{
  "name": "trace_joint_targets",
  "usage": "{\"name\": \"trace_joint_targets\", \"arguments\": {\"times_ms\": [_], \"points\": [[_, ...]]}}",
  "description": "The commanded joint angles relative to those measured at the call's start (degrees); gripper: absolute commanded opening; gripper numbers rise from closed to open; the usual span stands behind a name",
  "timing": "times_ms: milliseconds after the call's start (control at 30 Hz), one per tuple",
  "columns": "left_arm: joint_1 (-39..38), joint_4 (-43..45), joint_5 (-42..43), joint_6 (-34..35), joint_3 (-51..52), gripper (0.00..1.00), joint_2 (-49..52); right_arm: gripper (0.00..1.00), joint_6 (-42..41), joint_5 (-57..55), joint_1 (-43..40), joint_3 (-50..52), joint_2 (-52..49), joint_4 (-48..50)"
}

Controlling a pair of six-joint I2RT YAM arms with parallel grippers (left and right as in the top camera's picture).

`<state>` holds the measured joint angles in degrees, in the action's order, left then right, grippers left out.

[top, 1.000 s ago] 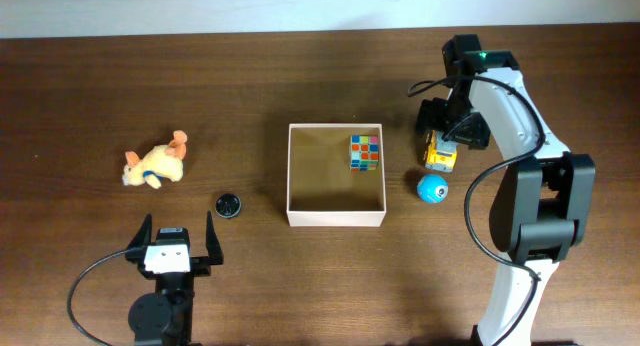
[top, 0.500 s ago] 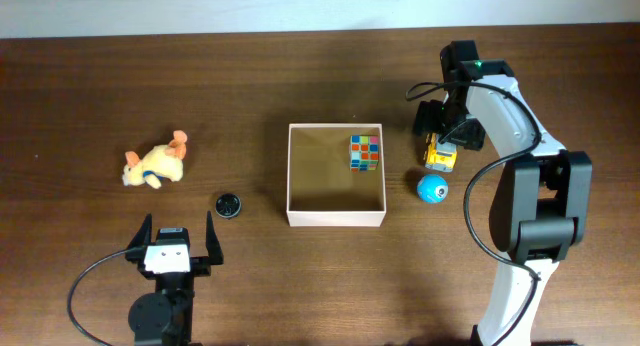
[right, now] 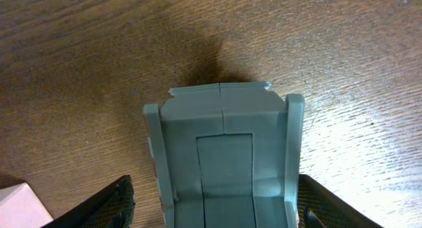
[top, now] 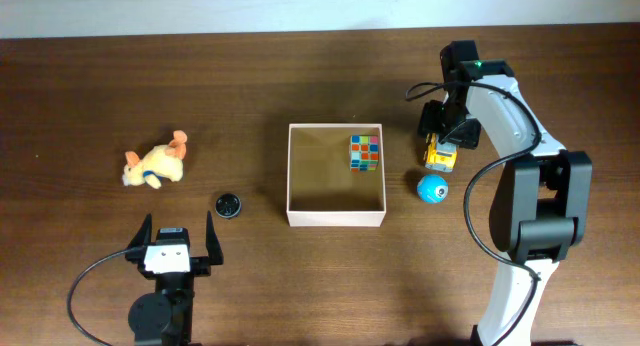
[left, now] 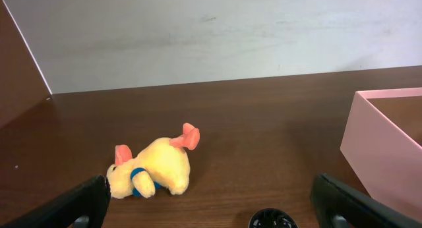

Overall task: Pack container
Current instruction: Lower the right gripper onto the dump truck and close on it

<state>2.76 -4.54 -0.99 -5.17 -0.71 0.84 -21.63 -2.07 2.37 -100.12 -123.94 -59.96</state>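
Note:
The container (top: 336, 217) sits mid-table, a white-walled open box with tan inside; a multicoloured cube (top: 365, 152) lies in its far right corner. Its wall shows in the left wrist view (left: 382, 149). My right gripper (top: 442, 138) is open, straddling a yellow toy truck (top: 438, 158) just right of the container. In the right wrist view the truck's grey bed (right: 224, 122) fills the space between the fingers (right: 221, 211). My left gripper (top: 180, 241) is open and empty at the front left, also seen in its wrist view (left: 211, 215).
A blue ball (top: 432, 189) lies just in front of the truck. A yellow plush toy (top: 155, 164) (left: 155, 170) lies at the left. A small black round object (top: 228, 204) (left: 273, 220) sits between the plush toy and the container.
My right arm has shifted slightly over the yellow truck. Nothing else has moved.

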Motion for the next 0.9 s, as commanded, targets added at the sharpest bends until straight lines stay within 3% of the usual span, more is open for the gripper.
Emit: {"name": "trace_joint_targets", "arguments": {"times_ms": [0,633,867], "points": [[0.4,-0.2,0.4,-1.1,0.2,0.99,-0.4,0.71,0.3,0.3,-0.2,0.5,-0.2,-0.3],[0.4,-0.2,0.4,-1.1,0.2,0.99,-0.4,0.70,9.2,0.3,-0.2,0.5,-0.2,-0.7],[0.4,-0.2,0.4,-1.1,0.2,0.99,-0.4,0.61,9.2,0.3,-0.2,0.5,-0.2,-0.7]]}}
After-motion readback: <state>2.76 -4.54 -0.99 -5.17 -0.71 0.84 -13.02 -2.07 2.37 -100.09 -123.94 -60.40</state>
